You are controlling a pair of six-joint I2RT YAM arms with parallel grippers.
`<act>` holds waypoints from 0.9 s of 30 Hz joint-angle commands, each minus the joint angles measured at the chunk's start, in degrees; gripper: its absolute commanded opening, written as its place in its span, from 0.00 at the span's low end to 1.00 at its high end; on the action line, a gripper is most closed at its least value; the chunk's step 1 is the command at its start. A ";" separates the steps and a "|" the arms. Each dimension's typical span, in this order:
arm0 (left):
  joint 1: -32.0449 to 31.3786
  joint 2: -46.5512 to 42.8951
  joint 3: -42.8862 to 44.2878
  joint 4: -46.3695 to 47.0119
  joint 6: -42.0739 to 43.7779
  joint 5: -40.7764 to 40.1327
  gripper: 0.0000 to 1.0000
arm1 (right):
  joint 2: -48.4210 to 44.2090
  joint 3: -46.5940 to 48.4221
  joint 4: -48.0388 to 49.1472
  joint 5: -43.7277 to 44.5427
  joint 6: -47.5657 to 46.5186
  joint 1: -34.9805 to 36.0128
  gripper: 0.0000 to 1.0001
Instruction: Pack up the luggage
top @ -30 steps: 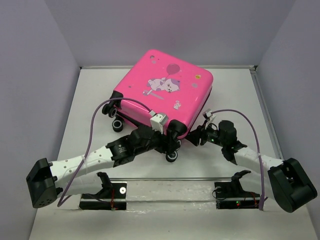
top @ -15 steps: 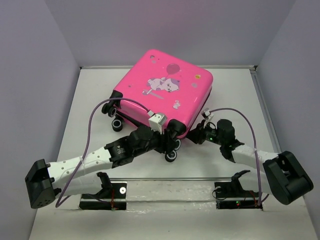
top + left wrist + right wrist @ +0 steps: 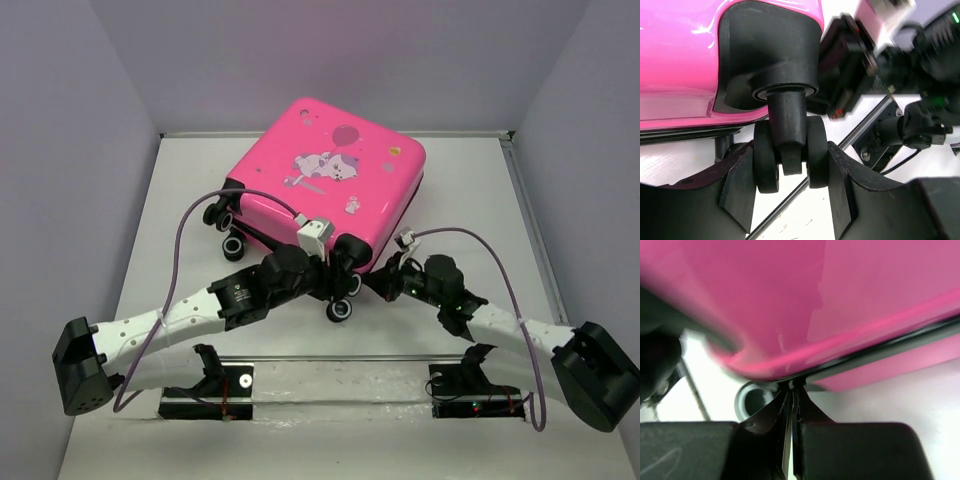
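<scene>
On the white table (image 3: 470, 190), toward the far middle: the pink suitcase (image 3: 330, 185), closed, flat, cartoon print up. Sits diagonal to the arms, with the wheeled end facing near-left and the near corner aimed between the two grippers.

At the left gripper (image 3: 790, 172): clamped on a twin caster wheel (image 3: 766, 165), one finger against each outer face. Pins that corner, by the look of it, and gives the other arm something to pull against.

At the right gripper (image 3: 791, 399): fingers pressed together, tips touching the black zipper trim (image 3: 880, 352) just under the shell's rounded corner. Looks like a pinch on the zipper pull, but cannot confirm a tab between the tips; too dark and too close there.

For the coming move, as a judgement: turns on the line of the zipper. Runs from the right fingertips up and to the right in the right wrist view, which seems to follow the suitcase's near-right side toward its far end. Calls, then, for a pull along that seam and not across it. Nearer the seam: the right arm. Nearer the wheels: the left.

Hidden: the lining and anything inside, the far sides, most of the zipper track. Blurred at the lower left of the right wrist view: a grey round shape (image 3: 755, 402) under the corner, not identifiable. Cut off in both wrist views: all but a patch of pink shell.
</scene>
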 commanded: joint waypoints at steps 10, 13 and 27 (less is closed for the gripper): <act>10.21 11.20 17.79 16.36 -0.11 4.50 0.06 | 0.03 2.80 -5.81 28.15 10.31 37.66 0.07; 10.21 15.60 23.23 16.19 -0.64 10.12 0.06 | 11.27 6.23 7.18 31.59 11.10 41.12 0.07; 10.21 15.11 25.64 11.79 -0.21 11.47 0.57 | 15.15 2.30 22.95 50.66 17.67 41.66 0.61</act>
